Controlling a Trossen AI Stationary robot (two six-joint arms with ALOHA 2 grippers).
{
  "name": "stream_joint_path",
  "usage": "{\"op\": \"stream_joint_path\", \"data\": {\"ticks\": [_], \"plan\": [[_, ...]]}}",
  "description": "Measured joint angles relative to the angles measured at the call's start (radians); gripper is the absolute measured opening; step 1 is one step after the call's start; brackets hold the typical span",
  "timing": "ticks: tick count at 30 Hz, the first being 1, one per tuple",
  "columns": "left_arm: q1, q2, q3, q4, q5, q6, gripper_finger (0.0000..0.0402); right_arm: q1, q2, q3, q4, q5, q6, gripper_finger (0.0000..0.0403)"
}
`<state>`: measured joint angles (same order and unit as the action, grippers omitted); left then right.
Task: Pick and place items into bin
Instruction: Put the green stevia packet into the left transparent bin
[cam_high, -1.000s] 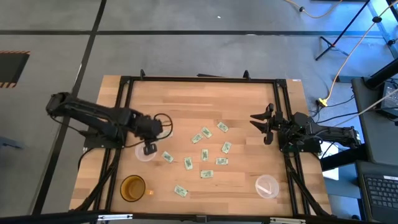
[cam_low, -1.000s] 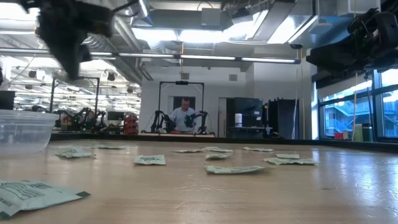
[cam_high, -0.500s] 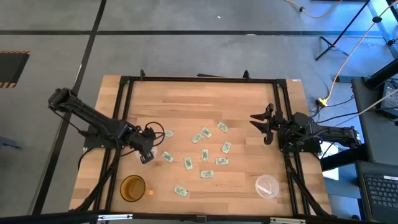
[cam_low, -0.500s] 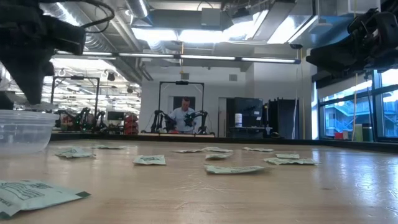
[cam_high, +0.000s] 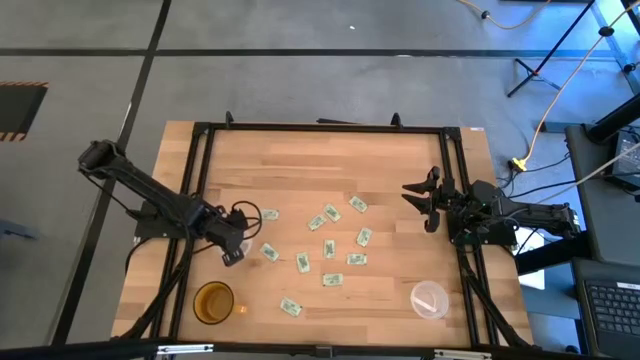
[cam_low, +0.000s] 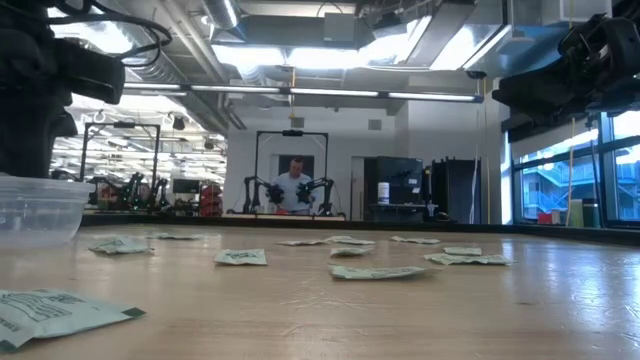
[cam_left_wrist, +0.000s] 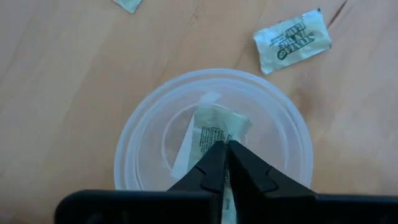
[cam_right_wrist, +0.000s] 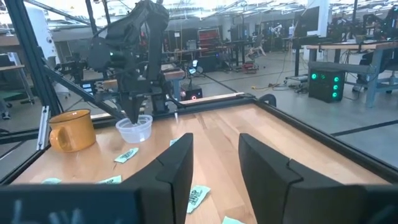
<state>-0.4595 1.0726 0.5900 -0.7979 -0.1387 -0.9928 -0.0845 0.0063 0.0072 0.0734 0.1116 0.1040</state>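
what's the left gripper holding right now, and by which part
The left gripper pinches a pale green packet by its near edge, over the clear cup. The right gripper is open and empty.

Wooden table, scattered packets, two clear cups, yellow mug

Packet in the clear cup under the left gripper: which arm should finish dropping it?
Left. The left gripper is over the clear cup, fingers pinched on a packet that reaches down inside it. The right gripper waits open at the table's right edge, far from that cup.
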Motion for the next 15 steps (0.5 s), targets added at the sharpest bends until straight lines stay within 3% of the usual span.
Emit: {"op": "stream_joint_path", "data": {"ticks": [10, 15], "plan": [[0.012, -0.109, 0.0, -0.002, 0.015, -0.003, 0.0075, 0.0, 0.0, 0.0, -0.003, 0.0, -0.015, 0.0133], [0.045, -0.173, 0.033, 0.036, -0.138, 0.144, 0.0079, 0.0, 0.0, 0.0, -0.003, 0.0, -0.043, 0.0133]]}}
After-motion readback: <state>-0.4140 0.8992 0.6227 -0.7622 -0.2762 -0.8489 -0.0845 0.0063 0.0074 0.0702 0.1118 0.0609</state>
